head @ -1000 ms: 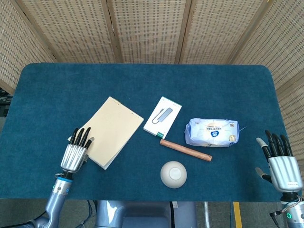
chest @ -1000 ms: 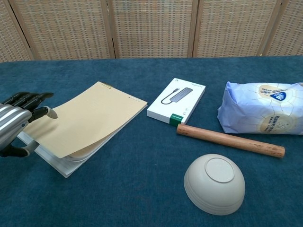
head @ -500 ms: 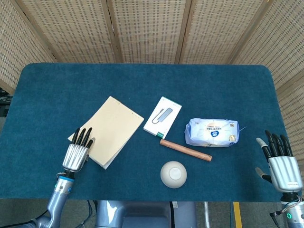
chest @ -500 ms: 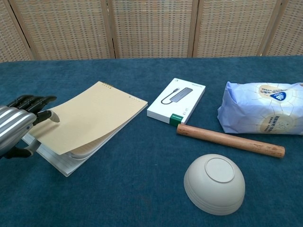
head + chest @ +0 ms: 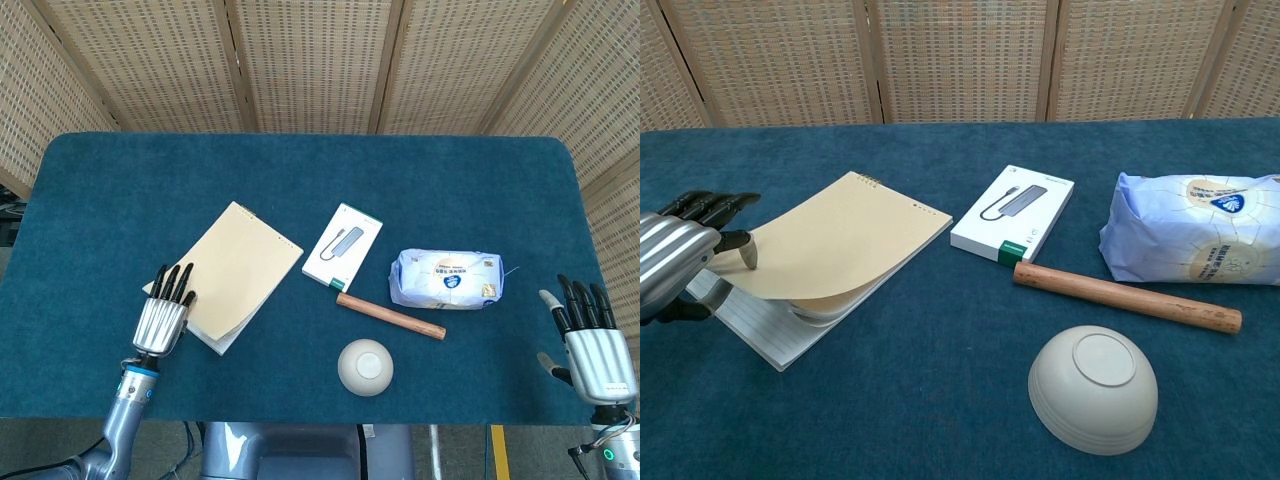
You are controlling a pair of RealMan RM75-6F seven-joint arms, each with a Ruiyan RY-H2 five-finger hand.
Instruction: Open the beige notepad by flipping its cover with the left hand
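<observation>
Blue felt covers the table (image 5: 300, 170), and on its left half lies the beige notepad (image 5: 240, 270), its binding toward the far side and its near corner beside the left hand (image 5: 675, 265). That hand pinches the free corner of the cover (image 5: 825, 245) — the chest view shows the sheet bowed upward off the lined pages (image 5: 765, 325), with ruled paper exposed at the near edge. I judge the flip begun but far from done: the cover must be carried up and over the binding before the notepad counts as open. The right hand (image 5: 592, 345) hovers at the table's right edge, fingers spread, holding nothing. To the right lie a blue-and-white packet (image 5: 446, 278), a white box (image 5: 342, 246), a wooden rod (image 5: 390, 316) and an upturned bowl (image 5: 365, 366).
</observation>
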